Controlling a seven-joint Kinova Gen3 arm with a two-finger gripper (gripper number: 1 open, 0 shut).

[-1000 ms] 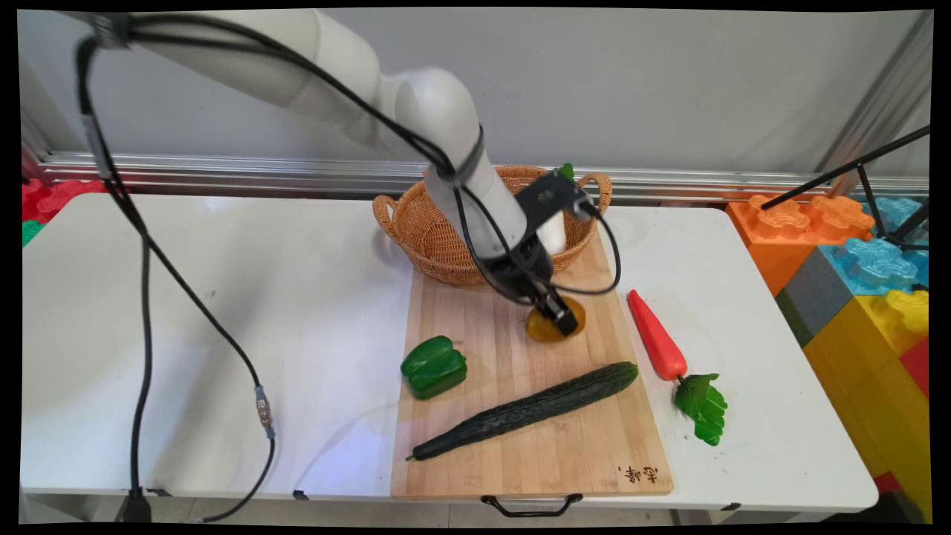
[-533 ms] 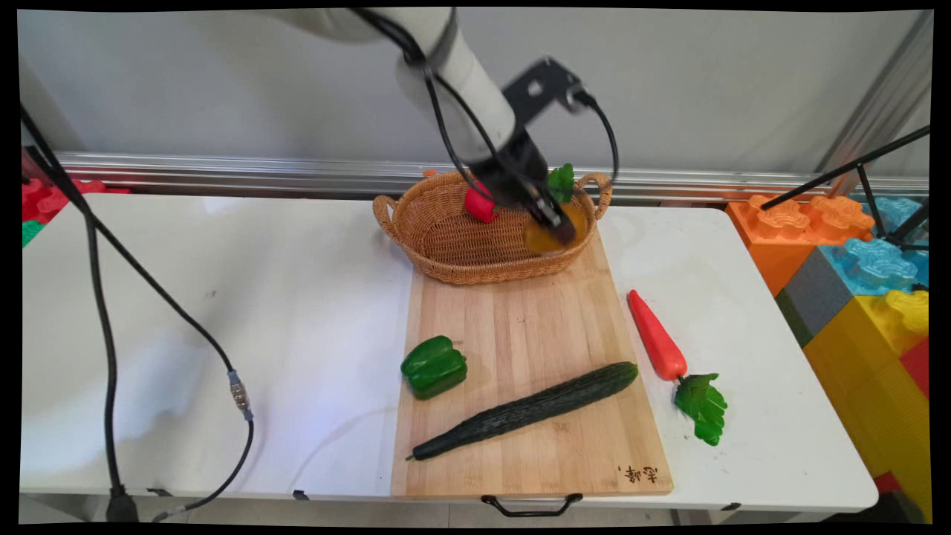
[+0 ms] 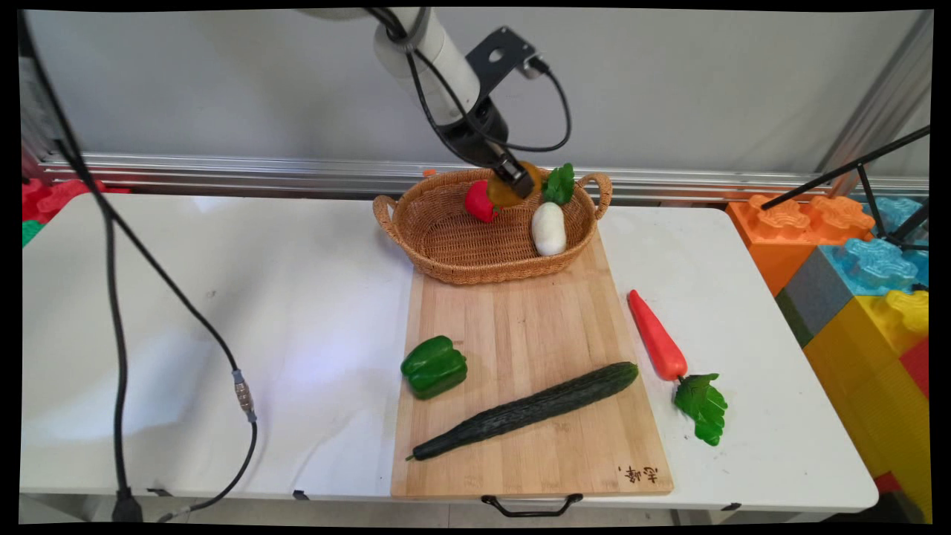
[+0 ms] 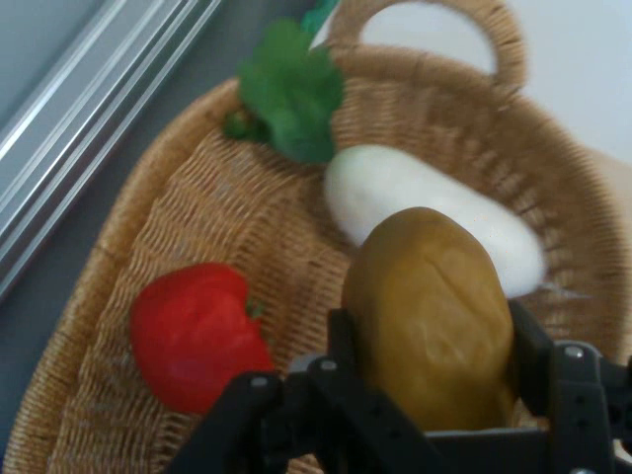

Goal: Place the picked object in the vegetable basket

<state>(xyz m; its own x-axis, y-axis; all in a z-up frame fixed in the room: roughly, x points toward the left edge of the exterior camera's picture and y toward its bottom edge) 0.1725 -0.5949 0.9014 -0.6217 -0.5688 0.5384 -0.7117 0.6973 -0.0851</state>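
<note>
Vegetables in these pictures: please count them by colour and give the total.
Green: 2, pepper and cucumber.
Red: 1, pepper.
White: 1, radish.
Orange: 1, carrot.
Brown: 1, potato in the gripper.
Total: 6.

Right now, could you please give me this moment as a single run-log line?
end effector: shut on potato | position: above wicker basket | basket holds: red pepper, white radish | cutting board: cucumber
</note>
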